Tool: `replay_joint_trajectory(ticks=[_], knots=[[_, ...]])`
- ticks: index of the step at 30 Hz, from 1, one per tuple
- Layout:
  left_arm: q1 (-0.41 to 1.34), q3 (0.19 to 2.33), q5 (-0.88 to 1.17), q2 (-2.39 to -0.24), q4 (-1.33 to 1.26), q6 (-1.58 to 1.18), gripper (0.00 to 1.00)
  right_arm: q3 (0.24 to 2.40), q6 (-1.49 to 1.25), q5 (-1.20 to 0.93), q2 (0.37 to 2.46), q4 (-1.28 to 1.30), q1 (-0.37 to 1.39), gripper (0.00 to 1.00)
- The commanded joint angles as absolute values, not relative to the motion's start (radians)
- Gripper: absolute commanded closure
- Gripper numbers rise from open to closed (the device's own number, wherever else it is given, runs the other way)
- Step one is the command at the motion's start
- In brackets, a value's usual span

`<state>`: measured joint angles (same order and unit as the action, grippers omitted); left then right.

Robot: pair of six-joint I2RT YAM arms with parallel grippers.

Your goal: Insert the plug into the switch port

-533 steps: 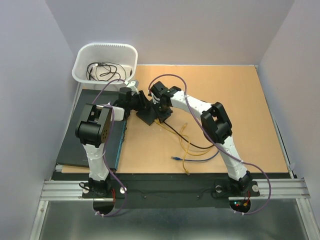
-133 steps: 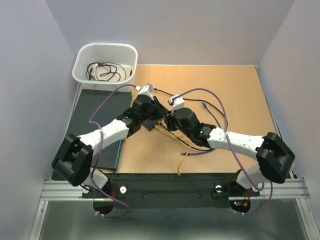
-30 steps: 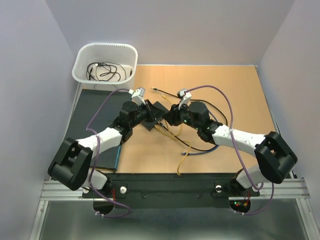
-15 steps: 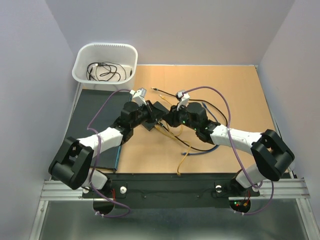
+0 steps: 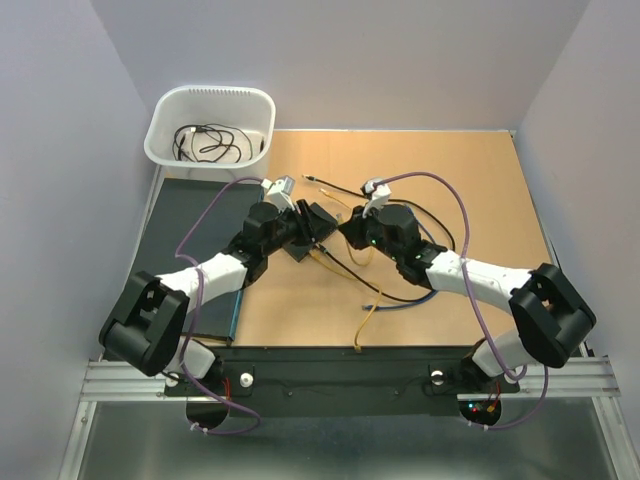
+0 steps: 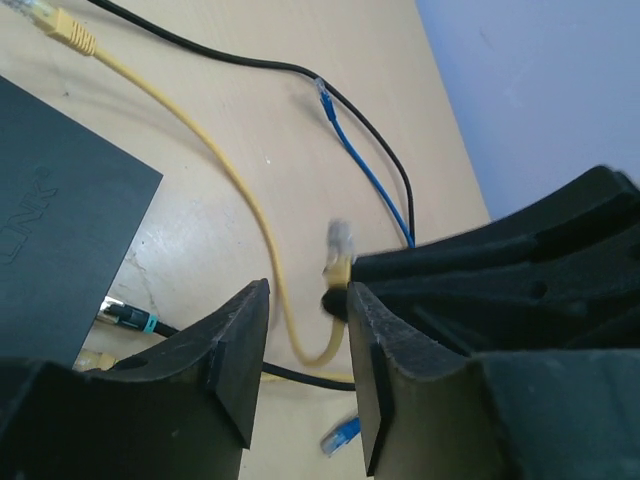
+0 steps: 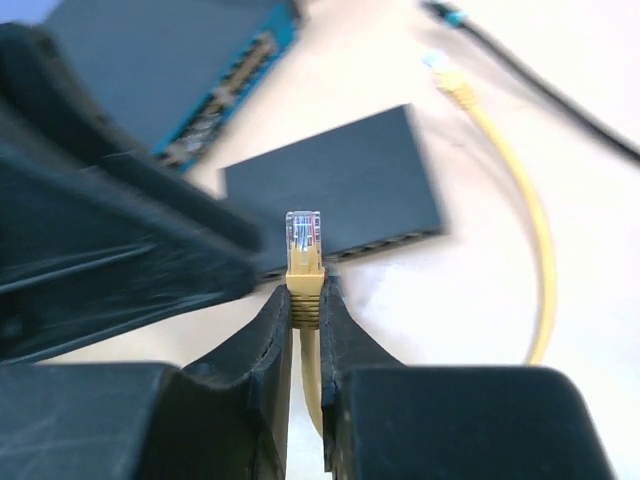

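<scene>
The right gripper (image 7: 305, 300) is clamped on the base of the yellow plug (image 7: 303, 232), which points at the black box (image 7: 340, 185) mid-frame, ports (image 7: 385, 240) along its lower edge. The left gripper (image 6: 305, 320) gapes empty beside the box. This looks like the moment just after a handover: next, line the plug up with one port and push it straight in.

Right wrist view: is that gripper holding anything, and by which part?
The right gripper pinches the yellow plug by its boot, just behind the clear connector tip that juts out past the jaws. The left gripper is open, empty.
</scene>
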<state>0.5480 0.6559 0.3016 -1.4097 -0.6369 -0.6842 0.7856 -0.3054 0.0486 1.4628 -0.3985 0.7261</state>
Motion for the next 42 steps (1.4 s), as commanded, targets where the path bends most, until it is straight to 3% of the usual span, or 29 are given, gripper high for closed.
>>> replay_joint_trajectory(ticks=[1,9,17,25,42], knots=[[0.528,0.698,0.299,-1.413,-0.635,-0.635,0.45,0.791,-0.198,0.196,1.414,-0.342,0.69,1.0],[0.413,0.748,0.357,-1.488,-0.629,-0.595,0.41,0.808,-0.089,0.305,1.509,-0.275,0.684,1.0],[0.321,0.86,0.393,-1.662,-0.614,-0.522,0.41,0.802,-0.129,0.065,1.614,-0.322,0.689,1.0],[0.314,0.945,0.35,-1.807,-0.588,-0.485,0.41,0.86,-0.098,-0.031,1.697,-0.278,0.715,1.0],[0.311,0.939,0.334,-1.87,-0.543,-0.456,0.45,1.097,-0.117,0.077,1.927,-0.086,0.735,1.0]])
